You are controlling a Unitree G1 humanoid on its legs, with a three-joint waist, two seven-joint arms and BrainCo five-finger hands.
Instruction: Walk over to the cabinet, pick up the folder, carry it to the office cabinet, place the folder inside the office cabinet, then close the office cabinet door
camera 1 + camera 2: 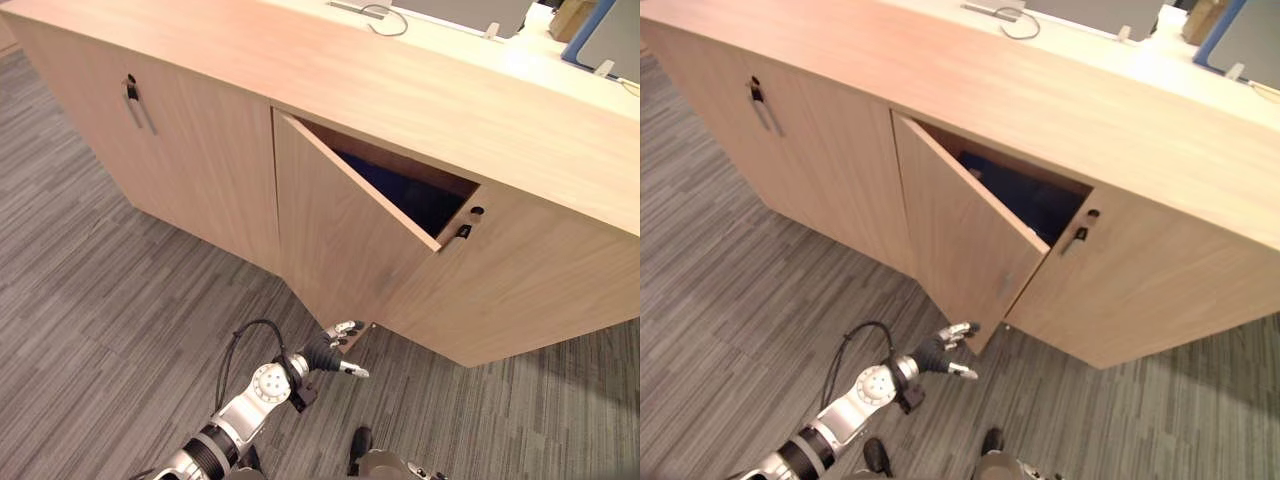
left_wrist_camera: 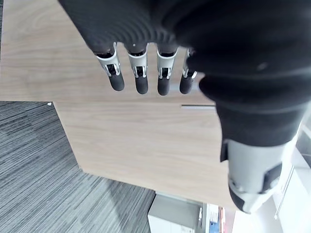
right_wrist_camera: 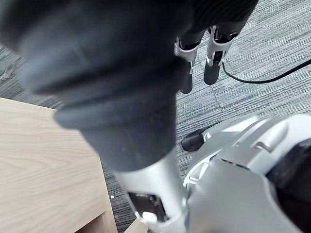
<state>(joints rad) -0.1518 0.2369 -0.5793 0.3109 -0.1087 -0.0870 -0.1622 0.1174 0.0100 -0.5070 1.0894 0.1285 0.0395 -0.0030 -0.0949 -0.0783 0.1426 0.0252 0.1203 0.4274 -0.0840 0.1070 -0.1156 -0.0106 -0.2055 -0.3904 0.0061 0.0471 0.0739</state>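
The light wood office cabinet (image 1: pixel 520 270) stands before me with its middle door (image 1: pixel 340 230) swung partly open. Through the gap a dark blue folder (image 1: pixel 410 195) shows inside the cabinet. My left hand (image 1: pixel 335 352) is low, by the bottom outer corner of that door, fingers (image 2: pixel 141 75) straight and holding nothing; whether they touch the wood I cannot tell. In the right wrist view my right hand (image 3: pixel 214 58) hangs over the carpet with relaxed, straight fingers, empty.
A shut door with a dark handle (image 1: pixel 130 92) is at the cabinet's left. Another dark handle (image 1: pixel 463 232) sits on the panel right of the gap. A cable (image 1: pixel 385 20) and grey panels are on the desk behind the cabinet. Grey carpet (image 1: pixel 90 300) spreads to the left.
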